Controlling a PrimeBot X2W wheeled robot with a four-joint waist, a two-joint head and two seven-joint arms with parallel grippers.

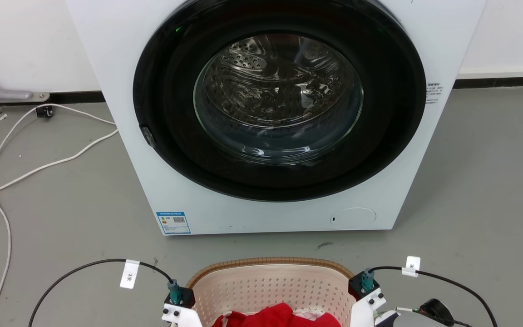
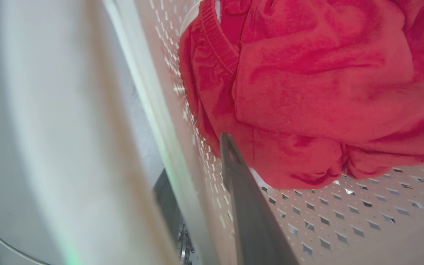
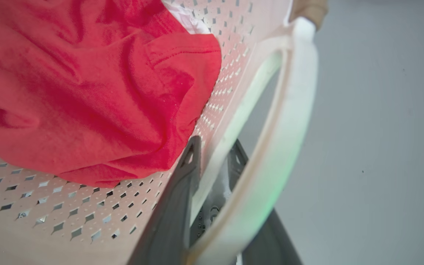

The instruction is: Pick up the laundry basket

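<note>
The laundry basket (image 1: 270,262), cream with perforated walls and a brown woven rim, sits at the bottom of the head view with a red garment (image 1: 279,315) inside. My left wrist (image 1: 180,297) and right wrist (image 1: 367,286) flank its two sides. My left gripper (image 2: 195,162) straddles the basket wall (image 2: 344,221), one finger inside beside the red garment (image 2: 307,92), the other outside. My right gripper (image 3: 215,147) has one finger inside the wall (image 3: 68,221) and the other between wall and white handle (image 3: 289,110). Both look shut on the wall.
A white washing machine (image 1: 198,204) with a round dark door and glass window (image 1: 279,100) stands right behind the basket. White cables (image 1: 39,168) trail over the grey floor at the left. A white cloth (image 3: 188,18) peeks from under the red garment (image 3: 87,92).
</note>
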